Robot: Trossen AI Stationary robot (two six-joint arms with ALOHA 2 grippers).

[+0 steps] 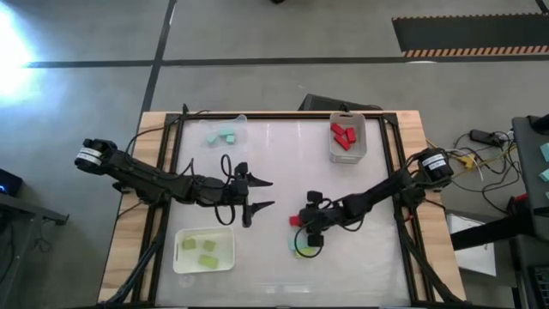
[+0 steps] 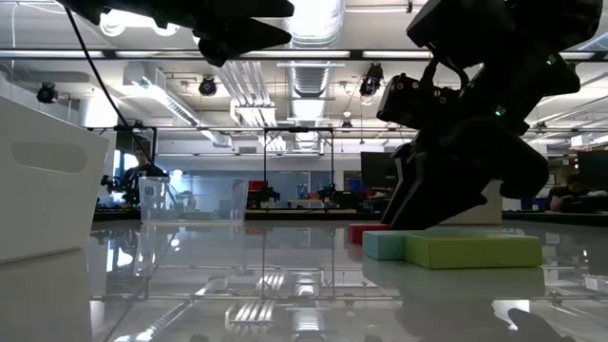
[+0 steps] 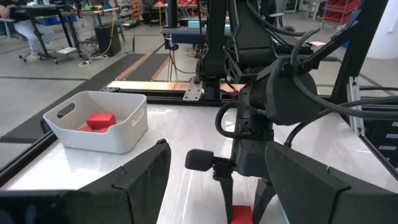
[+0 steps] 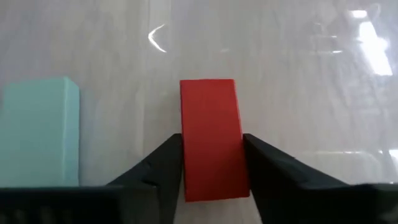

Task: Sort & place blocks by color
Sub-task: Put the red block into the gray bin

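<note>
Down low on the bench (image 1: 274, 275), closest to the low camera, a yellow-green block (image 2: 473, 250) lies flat with a light teal block (image 2: 384, 244) touching it and a red block (image 4: 210, 138) just beyond. Right pincer (image 4: 211, 163) is down on that red block, its two fingers touching both sides, pinching it. Left pincer (image 1: 260, 194) hangs near the middle of the bench, spread wide and holding nothing. More red blocks (image 1: 343, 136) sit in the white tray (image 1: 362, 150), teal ones (image 1: 221, 136) in the clear tray (image 1: 239, 122), and yellow-green ones (image 1: 199, 252) in the near tray (image 1: 178, 263).
</note>
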